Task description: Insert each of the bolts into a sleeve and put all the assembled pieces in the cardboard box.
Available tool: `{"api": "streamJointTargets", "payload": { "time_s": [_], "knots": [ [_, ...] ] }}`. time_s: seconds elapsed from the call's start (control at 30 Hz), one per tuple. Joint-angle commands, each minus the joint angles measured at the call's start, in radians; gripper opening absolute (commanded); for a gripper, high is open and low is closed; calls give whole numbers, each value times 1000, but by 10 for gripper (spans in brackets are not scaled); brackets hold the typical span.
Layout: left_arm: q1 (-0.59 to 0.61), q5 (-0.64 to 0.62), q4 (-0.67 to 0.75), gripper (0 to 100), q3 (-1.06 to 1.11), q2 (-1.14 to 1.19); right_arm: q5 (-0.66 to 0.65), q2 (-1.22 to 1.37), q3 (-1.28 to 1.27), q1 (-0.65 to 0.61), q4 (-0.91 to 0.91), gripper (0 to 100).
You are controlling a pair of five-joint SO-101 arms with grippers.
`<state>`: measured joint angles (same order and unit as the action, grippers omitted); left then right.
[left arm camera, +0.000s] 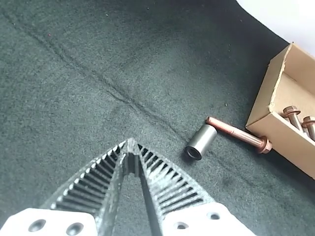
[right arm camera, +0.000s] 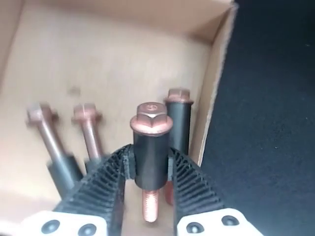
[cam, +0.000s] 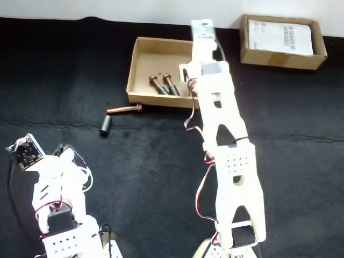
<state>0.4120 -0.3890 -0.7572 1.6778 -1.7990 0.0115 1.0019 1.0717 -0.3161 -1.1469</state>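
1. From the high view, the cardboard box sits at 12 o'clock on the black tabletop, open side up to take the work. Two finished pieces lie inside it.
2. The right arm stretches over the box's 3 o'clock wall, as I'd expect for a drop-off.
3. A loose bolt lies flat just outside the box's 7 o'clock corner. A loose sleeve lies on its side at the bolt's 7 o'clock, close by. That pair is not yet joined.
4. The left arm is at 8 o'clock, well apart from them. A second box sits at 1 o'clock.
5. In the left wrist view, the left claw is clenched on nothing, its tips together above the cloth. Sleeve and bolt lie ahead, almost touching, beside the box wall.
6. In the right wrist view, the right claw is grasping an assembled piece by its sleeve. The bolt head shows above the sleeve and the thread below.
7. It hangs over the box floor near the side wall, likely ready for release. A third finished piece is just behind it.
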Motion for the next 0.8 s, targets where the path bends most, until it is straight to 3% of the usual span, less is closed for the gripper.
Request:
{"api": "streamJointTargets", "payload": {
  "time_s": [0.0,0.1,0.3,0.53,0.77],
  "knots": [
    [5,6,-3,13,18,-1,-249,28,191,-48,-179,12],
    [5,6,-3,13,18,-1,-431,44,266,-90,-329,28],
    [5,6,-5,13,18,-1,-559,39,424,-131,-519,199],
    [7,6,-5,13,18,-1,-559,36,549,-139,-621,198],
    [12,6,-5,13,18,-1,-384,38,599,-249,-616,198]
  ]
}}
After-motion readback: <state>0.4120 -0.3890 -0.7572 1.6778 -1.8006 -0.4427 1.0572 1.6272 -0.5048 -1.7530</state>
